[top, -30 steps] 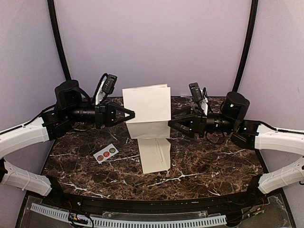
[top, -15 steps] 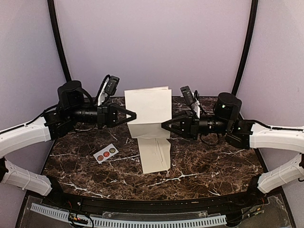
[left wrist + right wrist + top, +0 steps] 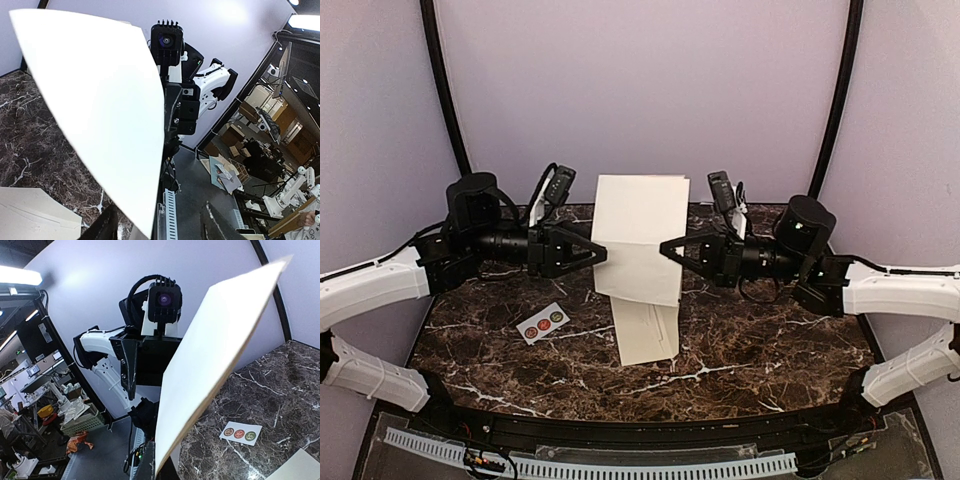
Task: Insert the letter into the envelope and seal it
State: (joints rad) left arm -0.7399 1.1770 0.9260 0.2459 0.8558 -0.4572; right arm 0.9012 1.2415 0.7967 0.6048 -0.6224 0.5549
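The letter [image 3: 638, 235], a folded white sheet, hangs upright above the middle of the table. My right gripper [image 3: 666, 249] is shut on its right edge; in the right wrist view the letter [image 3: 210, 370] rises edge-on out of the closed jaws. My left gripper [image 3: 599, 256] is open at the sheet's left edge, with the letter [image 3: 100, 100] between its spread fingers [image 3: 106, 226]. The cream envelope [image 3: 646, 335] lies flat on the marble below the letter, and shows as a cream corner [image 3: 30, 215] in the left wrist view and as a corner [image 3: 300, 466] in the right wrist view.
A small white strip of round stickers [image 3: 542, 322] lies on the dark marble table [image 3: 770, 345] to the left of the envelope, also visible from the right wrist [image 3: 239, 433]. Purple walls close in the back and sides.
The right gripper has closed on the letter's right edge and the left gripper has opened. The letter has shifted slightly right and now hangs lower.
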